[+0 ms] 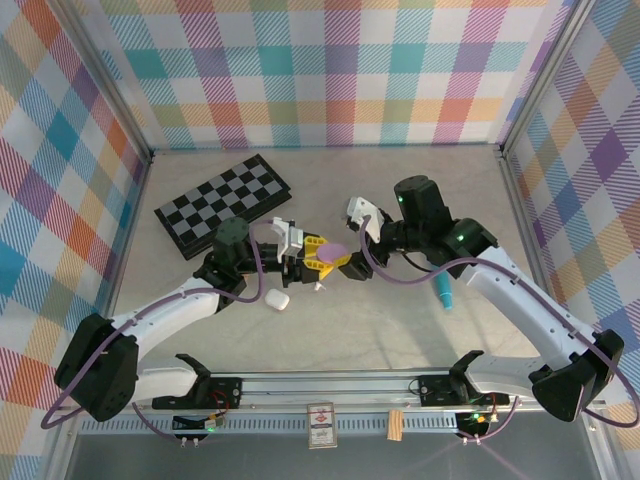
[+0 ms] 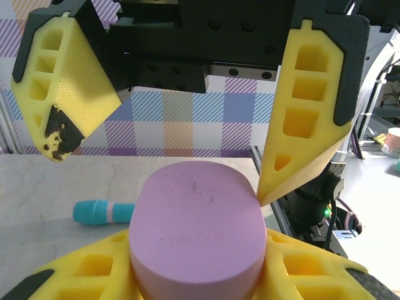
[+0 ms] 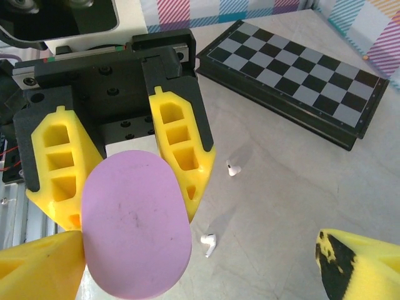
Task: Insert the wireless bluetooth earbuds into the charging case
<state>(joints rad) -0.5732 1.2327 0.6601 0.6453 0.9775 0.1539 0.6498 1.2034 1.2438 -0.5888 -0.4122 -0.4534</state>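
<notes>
Purple charging case [image 2: 197, 231]: pebble-shaped and smooth, lifted off the counter [image 3: 275, 206]. It shows a broad face to both wrist cameras, and no seam or open lid can be made out.

Left gripper [image 3: 134, 206]: closed partway on the purple charging case, with its yellow fingers pressing the case's two narrow sides.

Right gripper [image 2: 162, 172]: jaws spread wide and holding nothing, facing the left gripper head-on. One fingertip sits at the case's rim, touching or just short of it; the other stands well clear.

White earbuds, two: one [image 3: 233, 167] and another [image 3: 209, 244] lie loose on the counter near each other, below and just beside the held case.

White charging case [image 1: 277, 299]: on the counter beside the left arm.

Teal pen [image 1: 444, 295]: on the counter under the right arm, not part of the job.

Hazards, as judged:
- The case is slick and pinched only at its edges, so a lopsided push from the right gripper could twist it loose.
- A dropped case or a low-swinging finger could scatter the tiny earbuds.
- The lid appears shut, and prying it open one-sidedly could lever the case out of the grip.
- The buds lying here are white and the held case is purple, so a mismatched pairing is possible.
</notes>
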